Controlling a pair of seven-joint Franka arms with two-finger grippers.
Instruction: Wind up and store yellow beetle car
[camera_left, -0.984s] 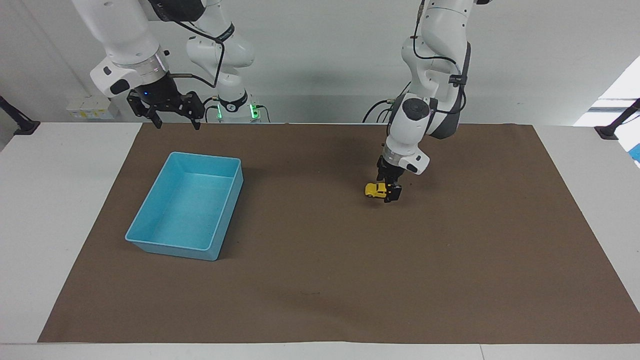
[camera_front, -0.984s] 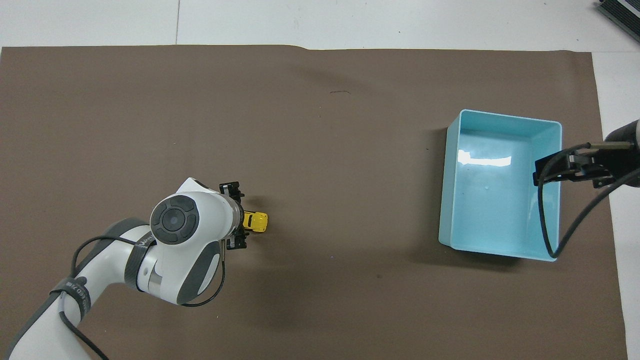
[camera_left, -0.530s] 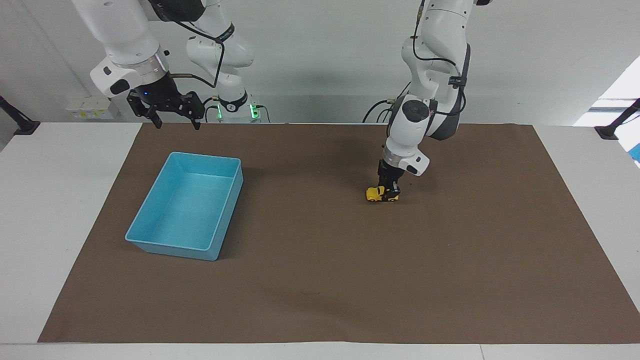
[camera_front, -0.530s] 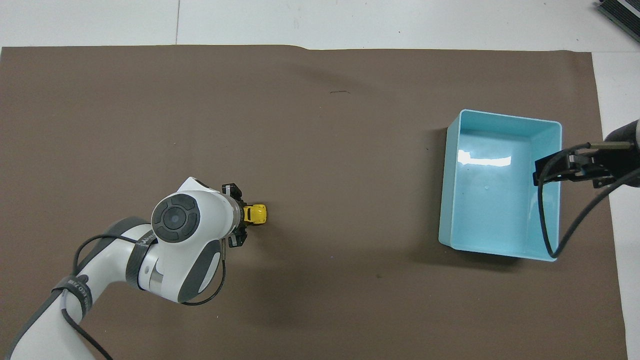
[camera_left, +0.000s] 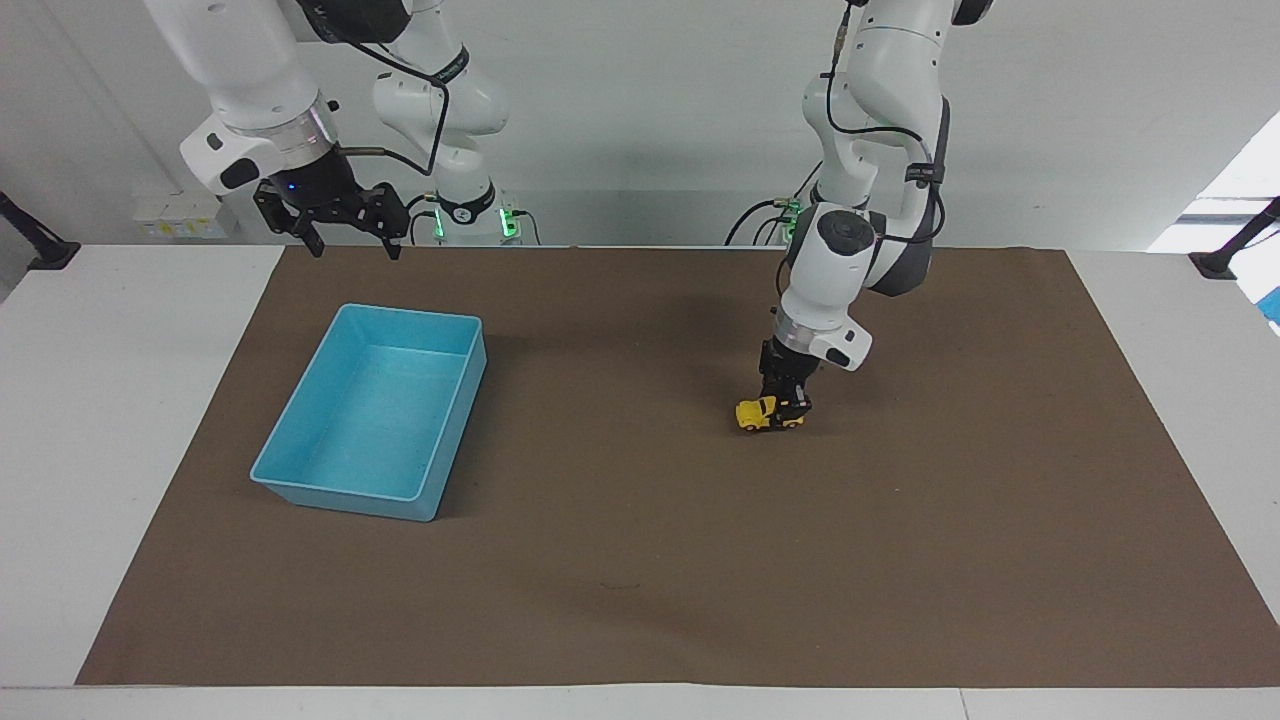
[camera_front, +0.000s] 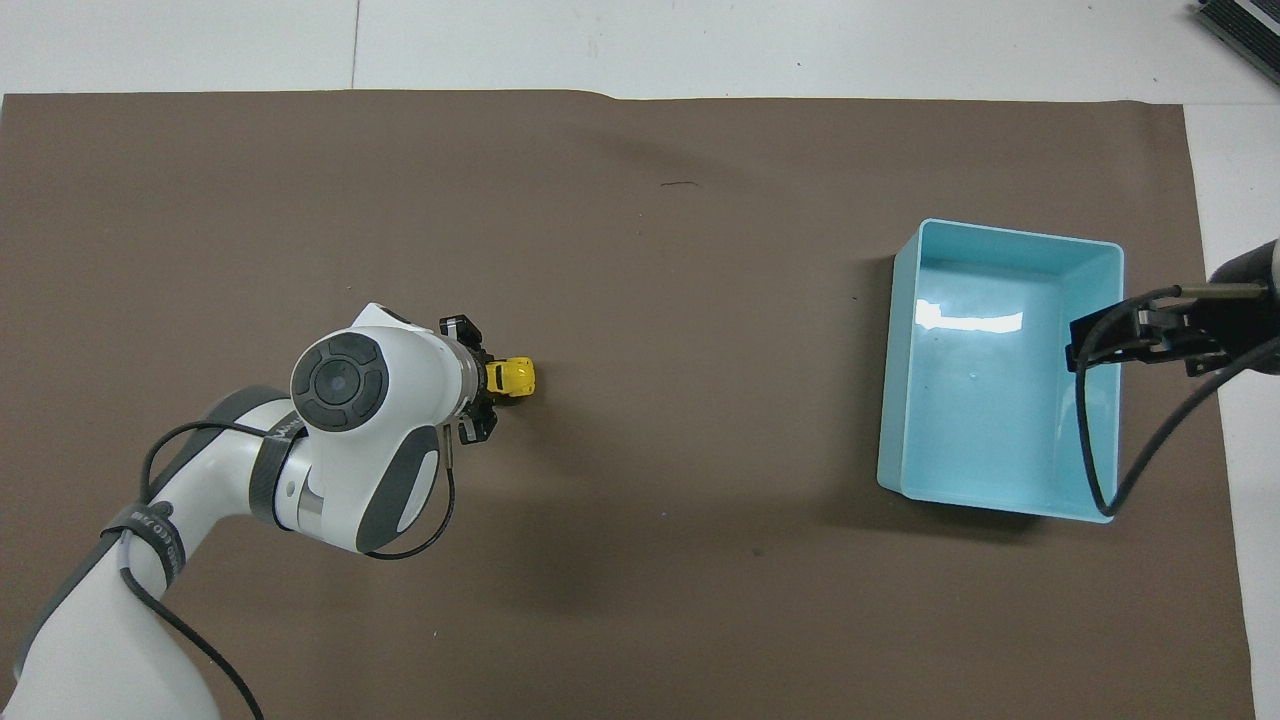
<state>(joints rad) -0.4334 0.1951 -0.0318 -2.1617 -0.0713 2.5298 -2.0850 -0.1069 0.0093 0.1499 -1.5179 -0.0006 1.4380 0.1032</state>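
The yellow beetle car (camera_left: 757, 413) (camera_front: 514, 376) rests on the brown mat toward the left arm's end of the table. My left gripper (camera_left: 787, 404) (camera_front: 482, 385) reaches down from above and is shut on the car's rear part, with both ends of the car showing. The blue tray (camera_left: 372, 413) (camera_front: 1002, 370) lies empty on the mat toward the right arm's end. My right gripper (camera_left: 343, 225) (camera_front: 1100, 342) waits in the air over the tray's outer side edge, its fingers spread open and holding nothing.
A brown mat (camera_left: 640, 580) covers most of the white table (camera_left: 120, 400). A small dark mark (camera_front: 680, 184) lies on the mat farther from the robots than the car.
My left gripper closed on the car, then dragged it along the mat a short way away from the robots. The right arm stayed still.
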